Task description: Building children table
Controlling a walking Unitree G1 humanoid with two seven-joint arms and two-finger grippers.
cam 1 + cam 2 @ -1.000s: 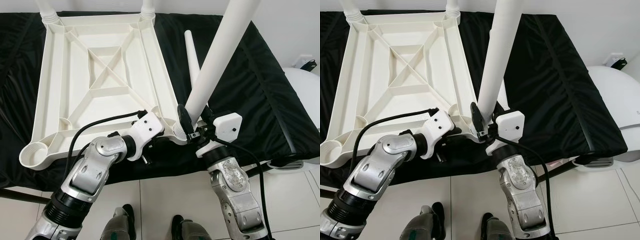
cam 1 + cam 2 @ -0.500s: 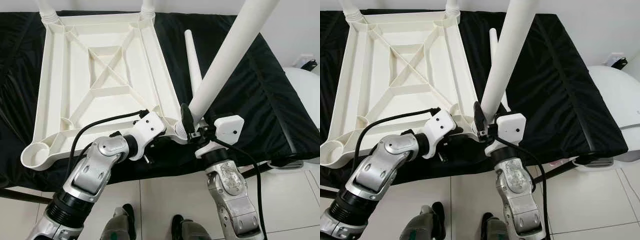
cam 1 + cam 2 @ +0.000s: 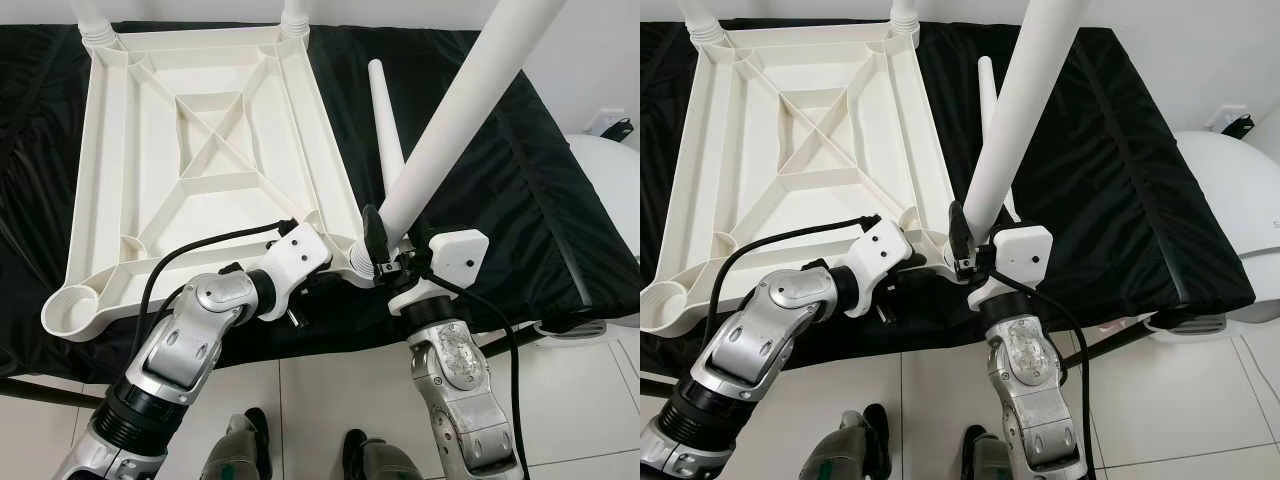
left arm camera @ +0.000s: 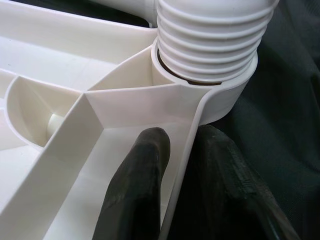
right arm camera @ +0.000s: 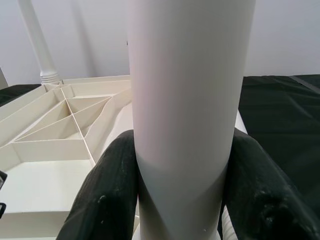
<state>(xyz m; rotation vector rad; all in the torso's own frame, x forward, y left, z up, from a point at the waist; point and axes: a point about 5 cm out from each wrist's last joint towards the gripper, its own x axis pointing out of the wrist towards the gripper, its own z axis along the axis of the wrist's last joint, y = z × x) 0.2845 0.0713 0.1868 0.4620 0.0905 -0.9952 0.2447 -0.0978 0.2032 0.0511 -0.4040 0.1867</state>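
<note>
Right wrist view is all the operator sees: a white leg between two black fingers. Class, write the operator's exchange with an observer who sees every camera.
Operator: Is the leg in its socket?
Observer: Its ribbed end sits in the corner socket, leaning.
Operator: What is the other arm doing?
Observer: The left gripper pinches the tabletop rim beside that socket.
Operator: Any legs left?
Observer: One spare leg lies on the black cloth; the near-left socket is empty.

No text, label, brand, number or sign can be read on anything here
</note>
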